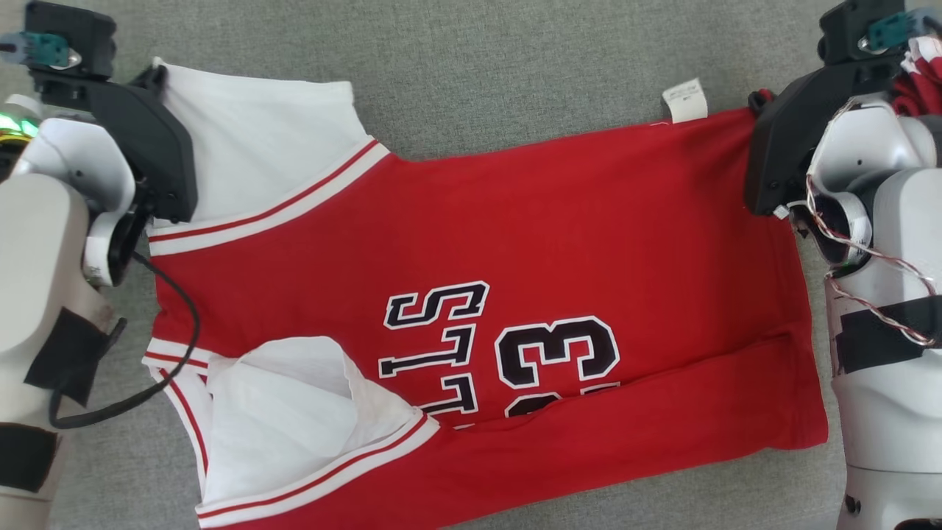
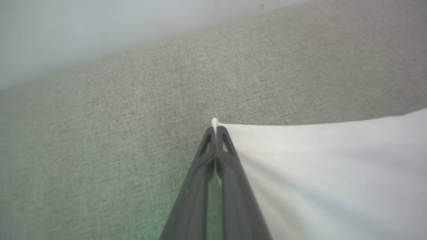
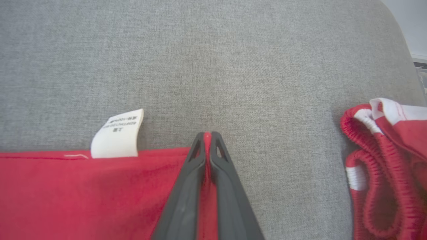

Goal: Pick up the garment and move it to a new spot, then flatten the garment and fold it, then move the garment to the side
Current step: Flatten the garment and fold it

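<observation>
Left claw (image 2: pixel 216 128) pinched shut on jersey (image 1: pixel 515 243) at white corner, well left of label (image 1: pixel 685 101). Right claw (image 3: pixel 207 135) pinched shut on red hem, just right of label. Jersey spread print-up on grey cushion (image 1: pixel 515 66), label poking off far edge. Red bundle (image 3: pixel 383 166) well right of label.

Soft, even light falls on the grey cloth surface (image 1: pixel 515 66), with no hard glare. From above, the red jersey (image 1: pixel 559 235) is bright and sharp, its letters crisp, and faint shadows lie along its folds and beside both arms. A green lamp (image 1: pixel 15 125) glows on the left arm and tints the cloth beside the left gripper (image 2: pixel 215 128) in the left wrist view. There the far background is pale and hazy, and the white sleeve is blurred near the lens. In the right wrist view the weave is sharp mid-frame and softer at the edges
</observation>
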`<state>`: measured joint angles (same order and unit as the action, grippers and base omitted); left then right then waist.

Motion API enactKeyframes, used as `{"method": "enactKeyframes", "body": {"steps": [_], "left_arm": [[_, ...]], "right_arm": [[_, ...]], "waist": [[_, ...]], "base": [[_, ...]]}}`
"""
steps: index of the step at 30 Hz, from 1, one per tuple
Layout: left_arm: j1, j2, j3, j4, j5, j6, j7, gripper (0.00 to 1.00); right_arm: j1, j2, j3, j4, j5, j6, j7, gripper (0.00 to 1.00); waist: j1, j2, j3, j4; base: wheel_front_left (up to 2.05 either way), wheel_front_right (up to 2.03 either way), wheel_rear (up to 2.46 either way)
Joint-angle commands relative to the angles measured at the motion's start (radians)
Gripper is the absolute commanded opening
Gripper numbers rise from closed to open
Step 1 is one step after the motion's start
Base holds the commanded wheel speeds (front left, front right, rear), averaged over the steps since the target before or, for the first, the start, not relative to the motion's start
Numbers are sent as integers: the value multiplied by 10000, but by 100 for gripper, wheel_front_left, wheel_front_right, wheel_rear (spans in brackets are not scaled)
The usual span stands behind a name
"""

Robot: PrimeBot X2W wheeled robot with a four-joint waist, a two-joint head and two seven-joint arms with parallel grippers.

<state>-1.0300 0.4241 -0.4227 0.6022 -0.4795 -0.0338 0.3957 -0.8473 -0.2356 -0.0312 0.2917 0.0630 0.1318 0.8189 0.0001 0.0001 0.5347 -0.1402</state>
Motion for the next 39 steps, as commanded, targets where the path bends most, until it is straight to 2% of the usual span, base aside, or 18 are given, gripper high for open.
{"method": "enactKeyframes", "body": {"steps": [1,7,10,13,16,21,29,35,39], "left_arm": [[18,172,99,2,88,85,-255,0],[492,107,190,-657,-184,-288,-1421,0],[1279,-5,411,-1646,-651,-517,-2340,0],[1828,-68,624,-2176,-1095,-578,-2755,0],[2675,179,838,-3139,-1351,-590,-3112,0],[4445,425,1067,-4996,-1691,-195,-3201,0],[8040,378,1079,-7839,-2597,664,-2856,0],[10055,-41,869,-8485,-3361,1012,-2929,0],[10644,-173,775,-8316,-3619,1014,-2932,0]], "right_arm": [[146,63,-147,-23,-157,-28,-163,0],[715,328,-246,-458,186,-27,-825,0],[1494,339,-466,-1020,447,-27,-1303,0],[1943,376,-529,-1220,604,-27,-1486,0],[2547,360,-629,-1549,639,-27,-1760,0],[3499,557,-934,-2136,704,-27,-2132,0],[5194,699,-1597,-2556,620,-27,-2212,0],[5948,571,-1936,-2314,548,-27,-2286,0],[6246,612,-2121,-2271,507,-27,-2225,0]], "waist": [[-1,-1,-55,26],[-1,-1,-478,207],[-1,-1,-1011,420],[-1,-1,-1315,496],[-1,-1,-1766,569],[-1,-1,-2363,672],[-1,-1,-2724,889],[-1,-1,-2927,1207],[-1,-1,-3117,1431]], "base": [[0,0,0],[0,0,0],[0,0,0],[0,0,0],[0,0,0],[0,0,0],[0,0,0],[0,0,0],[0,0,0]]}}
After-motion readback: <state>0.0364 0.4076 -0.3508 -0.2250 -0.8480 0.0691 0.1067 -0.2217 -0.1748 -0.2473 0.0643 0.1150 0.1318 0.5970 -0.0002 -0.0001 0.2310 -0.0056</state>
